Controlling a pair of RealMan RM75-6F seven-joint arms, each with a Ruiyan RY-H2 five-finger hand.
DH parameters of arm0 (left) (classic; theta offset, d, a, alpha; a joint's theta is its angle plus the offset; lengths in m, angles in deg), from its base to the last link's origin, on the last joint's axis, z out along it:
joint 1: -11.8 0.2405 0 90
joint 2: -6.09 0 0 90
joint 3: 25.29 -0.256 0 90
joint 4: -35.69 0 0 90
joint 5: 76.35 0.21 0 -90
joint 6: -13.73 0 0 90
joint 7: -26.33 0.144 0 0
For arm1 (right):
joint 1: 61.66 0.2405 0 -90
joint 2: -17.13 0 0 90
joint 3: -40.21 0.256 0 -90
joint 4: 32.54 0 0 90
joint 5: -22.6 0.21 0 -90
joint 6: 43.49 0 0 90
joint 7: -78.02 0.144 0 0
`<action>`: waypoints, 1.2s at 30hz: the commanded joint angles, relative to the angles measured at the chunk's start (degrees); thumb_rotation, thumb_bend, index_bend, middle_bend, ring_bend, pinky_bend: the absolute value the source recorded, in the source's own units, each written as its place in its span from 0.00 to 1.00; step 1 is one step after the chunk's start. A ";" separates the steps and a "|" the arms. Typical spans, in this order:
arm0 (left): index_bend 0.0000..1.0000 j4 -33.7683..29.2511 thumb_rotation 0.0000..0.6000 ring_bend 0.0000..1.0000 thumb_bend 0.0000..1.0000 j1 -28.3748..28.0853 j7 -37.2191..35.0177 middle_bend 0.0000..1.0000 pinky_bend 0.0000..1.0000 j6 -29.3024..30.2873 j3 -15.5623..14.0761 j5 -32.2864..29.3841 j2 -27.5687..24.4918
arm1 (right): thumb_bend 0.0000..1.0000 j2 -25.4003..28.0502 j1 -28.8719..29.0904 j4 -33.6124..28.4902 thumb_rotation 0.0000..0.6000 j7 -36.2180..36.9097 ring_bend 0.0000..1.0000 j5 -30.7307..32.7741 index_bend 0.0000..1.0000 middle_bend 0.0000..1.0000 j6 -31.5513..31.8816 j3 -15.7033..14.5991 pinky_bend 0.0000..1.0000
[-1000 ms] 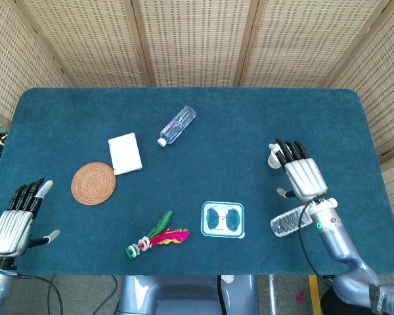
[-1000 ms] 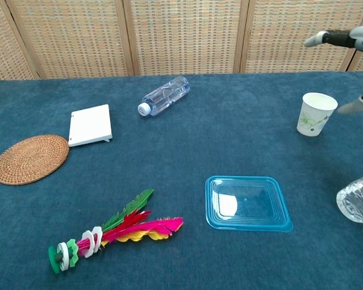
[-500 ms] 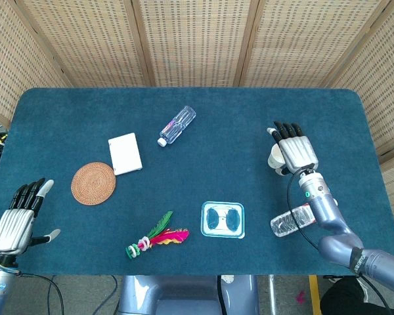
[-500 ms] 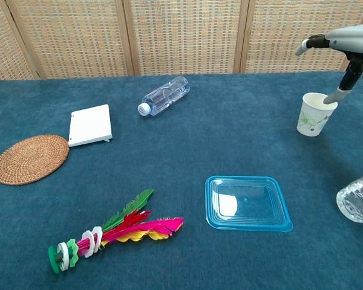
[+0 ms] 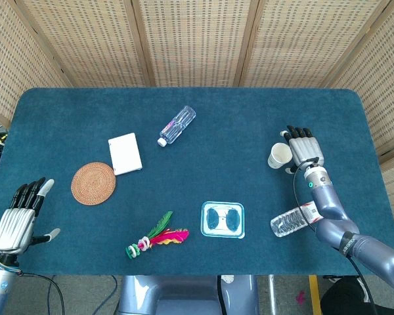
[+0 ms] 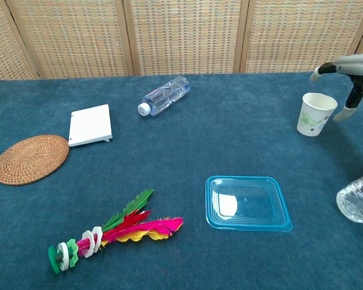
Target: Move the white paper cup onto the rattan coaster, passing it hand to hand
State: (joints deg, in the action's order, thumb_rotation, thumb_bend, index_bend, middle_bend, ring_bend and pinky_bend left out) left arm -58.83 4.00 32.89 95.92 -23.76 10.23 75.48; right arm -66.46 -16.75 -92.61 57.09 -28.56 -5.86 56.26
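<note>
We see the white paper cup [image 6: 316, 113] standing upright on the dark blue felt-like cloth of the table [image 5: 223, 131], near its right edge, mouth up and apparently empty, with a faint green leaf print on its wall; our right hand [image 5: 304, 149] sits just beside it on the outer side, fingers spread and holding nothing, not yet touching the cup as far as we can tell; our left hand [image 5: 16, 220] hovers at the near left corner, also empty with fingers apart. We judge the cup to be very light, thin-walled and easy to crush or tip, so we should wrap its mid-wall gently from the side, leaving the upper wall and rim free for the other hand to take at the handover. The rattan coaster [image 5: 93, 183] lies flat and well apart on the left; it is a round woven disc, rough enough that the cup should sit steady. Other things on the cloth: 1 clear plastic bottle [image 5: 177, 125] lying on its side, a white flat box [image 5: 125, 153], a feather shuttlecock [image 5: 156, 237], a blue-rimmed clear lid [image 5: 222, 219], and a second clear bottle [image 5: 291, 221] near our right forearm.
</note>
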 commanded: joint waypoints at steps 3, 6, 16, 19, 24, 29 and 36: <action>0.00 0.12 1.00 0.00 0.10 -0.21 0.54 0.00 0.00 -0.32 0.10 -0.36 0.36 | 0.08 -2.78 1.70 5.95 1.00 3.40 0.00 0.30 0.13 0.00 -3.63 -1.07 0.00; 0.00 0.11 1.00 0.00 0.11 -0.28 0.81 0.00 0.00 -0.34 0.20 -0.50 0.48 | 0.08 -3.53 2.15 7.57 1.00 4.58 0.00 -0.26 0.15 0.00 -4.40 -1.28 0.00; 0.00 -0.14 1.00 0.00 0.10 -0.44 1.04 0.00 0.00 -0.71 0.04 -0.63 0.52 | 0.08 -5.75 3.01 11.53 1.00 7.72 0.00 -3.12 0.38 0.08 -4.36 -1.89 0.00; 0.00 -0.09 1.00 0.00 0.10 -0.55 0.88 0.00 0.00 -0.98 0.02 -0.77 0.53 | 0.08 -6.41 3.07 12.49 1.00 8.96 0.00 -4.35 0.43 0.12 -3.75 -2.01 0.01; 0.00 -0.19 1.00 0.00 0.10 -0.52 0.48 0.00 0.00 -0.72 0.11 -0.76 0.36 | 0.08 -6.05 3.27 11.43 1.00 9.80 0.00 -5.84 0.48 0.15 -2.63 -2.02 0.02; 0.00 -0.25 1.00 0.00 0.10 -0.51 0.37 0.00 0.00 -0.71 0.00 -0.68 0.25 | 0.08 -4.15 3.55 6.73 1.00 8.41 0.00 -6.26 0.48 0.15 -0.51 -1.71 0.02; 0.00 -0.47 1.00 0.00 0.10 -0.51 0.22 0.00 0.00 -0.51 -0.16 -0.25 0.11 | 0.08 -0.59 5.10 -3.88 1.00 3.87 0.00 -4.96 0.48 0.15 3.33 0.05 0.02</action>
State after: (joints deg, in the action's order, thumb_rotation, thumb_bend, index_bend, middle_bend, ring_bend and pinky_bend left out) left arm -59.29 3.50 33.11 95.41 -23.92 9.98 75.58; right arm -68.74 -12.61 -92.59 63.23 -34.17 -4.30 55.38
